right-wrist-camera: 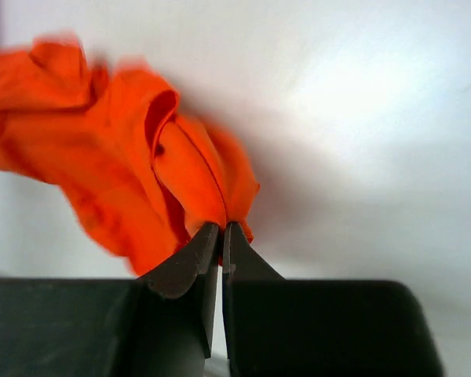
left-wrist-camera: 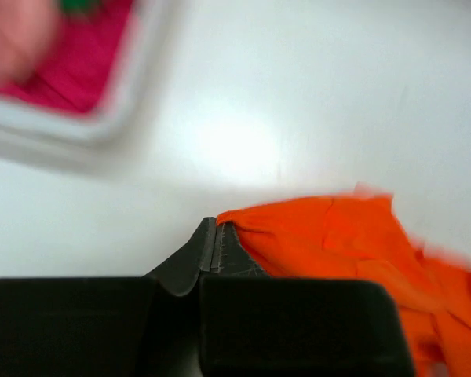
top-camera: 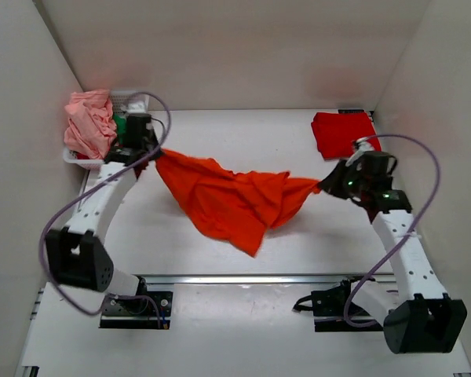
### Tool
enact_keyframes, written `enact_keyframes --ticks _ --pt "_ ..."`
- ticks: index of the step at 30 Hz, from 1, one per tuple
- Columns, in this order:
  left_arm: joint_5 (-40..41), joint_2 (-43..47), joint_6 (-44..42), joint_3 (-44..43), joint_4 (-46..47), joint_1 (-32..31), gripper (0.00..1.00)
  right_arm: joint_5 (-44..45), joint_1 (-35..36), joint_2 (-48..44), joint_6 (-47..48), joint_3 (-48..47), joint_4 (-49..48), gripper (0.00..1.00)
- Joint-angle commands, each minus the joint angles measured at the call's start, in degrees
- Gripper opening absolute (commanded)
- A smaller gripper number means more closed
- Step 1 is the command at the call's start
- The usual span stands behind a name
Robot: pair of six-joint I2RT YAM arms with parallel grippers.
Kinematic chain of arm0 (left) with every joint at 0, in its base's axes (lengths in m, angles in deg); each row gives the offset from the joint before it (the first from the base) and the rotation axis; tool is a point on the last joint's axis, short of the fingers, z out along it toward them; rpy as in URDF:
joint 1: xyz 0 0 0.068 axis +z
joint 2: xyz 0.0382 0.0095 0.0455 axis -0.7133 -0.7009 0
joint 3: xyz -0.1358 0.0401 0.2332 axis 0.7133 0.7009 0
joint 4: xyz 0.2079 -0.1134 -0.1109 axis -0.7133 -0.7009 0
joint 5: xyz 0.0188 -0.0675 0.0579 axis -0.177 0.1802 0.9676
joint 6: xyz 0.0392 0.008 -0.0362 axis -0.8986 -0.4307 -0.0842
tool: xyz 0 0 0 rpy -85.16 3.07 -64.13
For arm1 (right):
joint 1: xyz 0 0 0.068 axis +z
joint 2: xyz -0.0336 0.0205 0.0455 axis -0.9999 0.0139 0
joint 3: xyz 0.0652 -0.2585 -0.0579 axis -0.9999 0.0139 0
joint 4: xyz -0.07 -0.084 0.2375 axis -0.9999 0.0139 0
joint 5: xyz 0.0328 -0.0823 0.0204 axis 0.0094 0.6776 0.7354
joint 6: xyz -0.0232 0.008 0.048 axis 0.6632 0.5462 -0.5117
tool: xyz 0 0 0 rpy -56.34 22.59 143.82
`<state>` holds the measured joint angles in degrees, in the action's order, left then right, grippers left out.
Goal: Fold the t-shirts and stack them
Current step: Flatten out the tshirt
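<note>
A bright orange t-shirt (top-camera: 231, 200) hangs stretched between my two grippers above the table, sagging in the middle. My left gripper (top-camera: 155, 152) is shut on its left corner; in the left wrist view the jaws (left-wrist-camera: 217, 226) pinch the orange cloth (left-wrist-camera: 337, 243). My right gripper (top-camera: 323, 185) is shut on its right end; in the right wrist view the jaws (right-wrist-camera: 221, 228) hold a bunched fold of orange cloth (right-wrist-camera: 133, 165). A folded red t-shirt (top-camera: 343, 132) lies at the back right. A pale pink t-shirt (top-camera: 89, 122) tops the basket, with green (top-camera: 121, 126) and magenta (left-wrist-camera: 71, 67) cloth under it.
A white mesh basket (top-camera: 72, 157) stands at the back left corner, right beside my left gripper; its rim (left-wrist-camera: 118, 102) shows in the left wrist view. White walls close in the table on three sides. A metal rail (top-camera: 243, 278) runs along the near edge.
</note>
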<state>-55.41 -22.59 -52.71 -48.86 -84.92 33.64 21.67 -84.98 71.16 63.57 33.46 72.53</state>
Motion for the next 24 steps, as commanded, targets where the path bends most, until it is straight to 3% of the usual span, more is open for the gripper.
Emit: enact_keyframes --ticks 1,6,11,16,20,24 --pt "8.06 12.36 -1.83 -8.56 -0.41 4.21 0.0 -2.07 -8.68 -3.74 5.23 -7.41 -0.35 0.0" --pt "15.38 17.99 -6.05 -15.0 0.18 3.86 0.0 2.05 -13.02 -3.39 5.68 -15.14 -0.7 0.0" --pt "21.61 22.12 -10.7 -19.65 0.73 1.84 0.0 4.01 -17.23 -6.9 2.78 -16.56 -2.81 0.0" --pt "21.72 22.57 -13.43 -23.78 0.99 0.17 0.0 4.18 -11.36 -9.63 1.9 -13.5 -0.27 0.0" --pt "13.38 13.54 -11.42 -28.96 -0.84 1.92 0.0 -1.62 -10.65 -9.72 0.23 -9.01 1.14 0.0" --pt "8.79 -5.15 -10.1 -39.06 -5.41 0.44 0.0 -2.33 -6.69 -7.62 -3.28 -2.41 -1.23 0.0"
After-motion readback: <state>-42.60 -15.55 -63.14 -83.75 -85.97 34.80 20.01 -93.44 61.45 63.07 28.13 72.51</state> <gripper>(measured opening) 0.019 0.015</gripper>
